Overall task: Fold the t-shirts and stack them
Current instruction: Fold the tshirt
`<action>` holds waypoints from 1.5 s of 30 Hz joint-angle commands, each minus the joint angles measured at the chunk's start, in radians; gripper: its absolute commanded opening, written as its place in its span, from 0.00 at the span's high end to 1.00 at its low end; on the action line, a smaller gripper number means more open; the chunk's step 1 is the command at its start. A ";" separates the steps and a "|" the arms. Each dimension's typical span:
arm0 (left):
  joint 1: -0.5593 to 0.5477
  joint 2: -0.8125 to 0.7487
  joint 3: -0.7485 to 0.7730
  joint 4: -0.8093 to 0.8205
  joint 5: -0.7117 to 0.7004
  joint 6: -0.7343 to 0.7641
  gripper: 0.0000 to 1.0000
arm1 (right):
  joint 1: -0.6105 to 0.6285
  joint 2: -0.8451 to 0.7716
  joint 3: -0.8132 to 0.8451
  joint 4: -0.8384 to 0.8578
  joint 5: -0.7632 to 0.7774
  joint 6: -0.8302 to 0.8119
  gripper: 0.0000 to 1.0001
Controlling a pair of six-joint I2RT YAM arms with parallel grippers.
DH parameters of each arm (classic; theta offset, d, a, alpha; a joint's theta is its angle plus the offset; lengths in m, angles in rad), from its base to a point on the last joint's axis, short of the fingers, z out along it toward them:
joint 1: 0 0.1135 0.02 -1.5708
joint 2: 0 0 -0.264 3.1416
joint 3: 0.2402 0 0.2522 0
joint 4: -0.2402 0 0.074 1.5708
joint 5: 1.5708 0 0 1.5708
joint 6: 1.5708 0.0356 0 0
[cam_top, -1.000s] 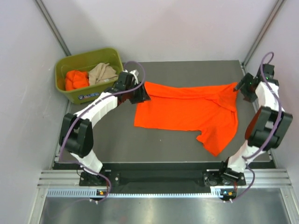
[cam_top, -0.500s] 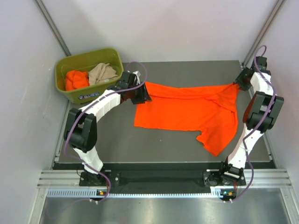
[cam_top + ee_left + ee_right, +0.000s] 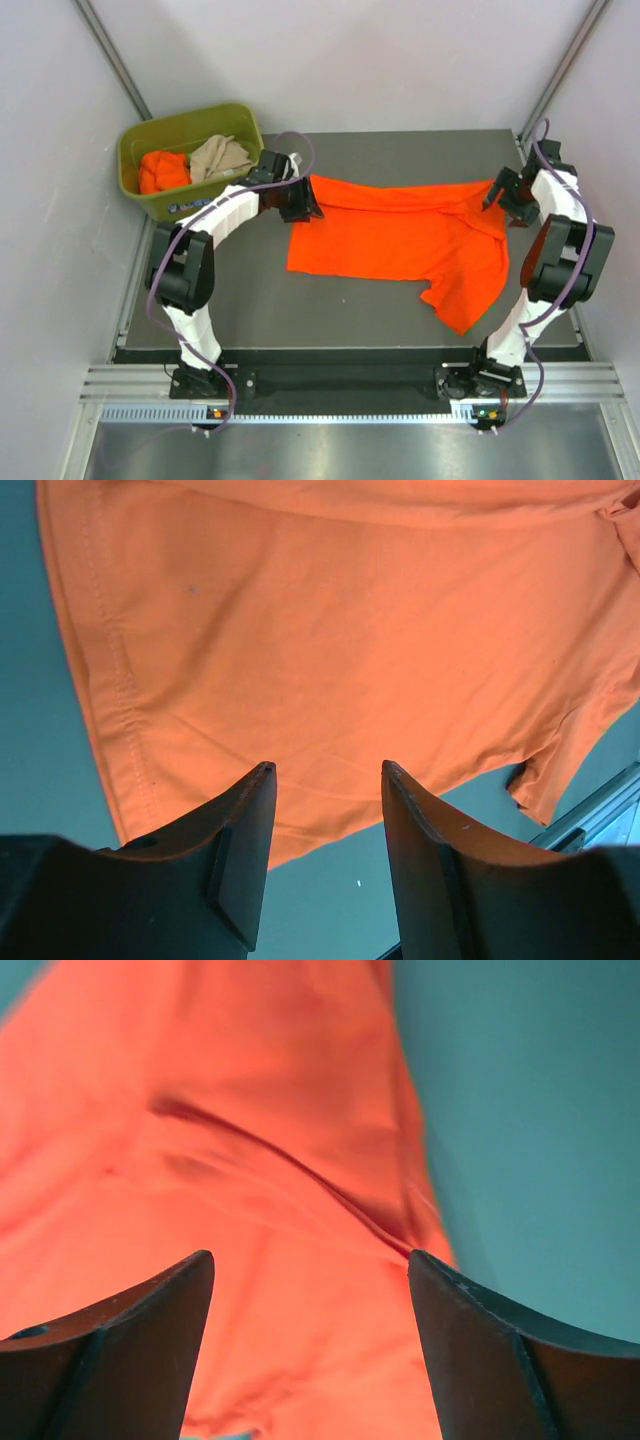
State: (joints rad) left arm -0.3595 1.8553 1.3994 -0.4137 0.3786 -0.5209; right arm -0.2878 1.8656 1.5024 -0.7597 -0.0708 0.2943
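Observation:
A bright orange t-shirt [image 3: 400,240] lies spread across the dark table, its far edge pulled straight and one part hanging toward the near right. My left gripper [image 3: 303,203] is open and empty at the shirt's far left corner; the cloth [image 3: 340,650] fills the left wrist view beyond the fingertips. My right gripper [image 3: 497,192] is open and empty at the shirt's far right corner, with wrinkled cloth [image 3: 250,1190] below it. Another orange t-shirt [image 3: 163,170] and a beige-tan t-shirt [image 3: 220,156] lie crumpled in the bin.
The olive-green plastic bin [image 3: 180,123] stands at the table's far left corner. Grey walls close in on both sides. The table's near edge meets a metal rail [image 3: 340,385] by the arm bases.
My right gripper has opened a little more and shifted slightly near the shirt's far right corner. The left arm has barely moved. The shirt lies as before.

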 commanded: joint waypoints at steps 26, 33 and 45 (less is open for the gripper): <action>0.045 0.004 0.072 -0.049 0.051 -0.005 0.50 | 0.010 0.082 -0.056 0.088 -0.072 -0.133 0.49; 0.054 -0.004 0.090 -0.057 0.039 -0.010 0.50 | 0.030 0.054 -0.054 0.031 -0.028 -0.132 1.00; 0.096 0.019 0.119 0.004 0.063 -0.093 0.50 | 0.030 -0.210 -0.330 0.080 0.190 -0.162 0.79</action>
State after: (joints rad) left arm -0.2710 1.8637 1.4681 -0.4576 0.4301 -0.5896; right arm -0.2592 1.6802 1.2182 -0.7124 0.0254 0.1558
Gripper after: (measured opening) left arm 0.502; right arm 0.178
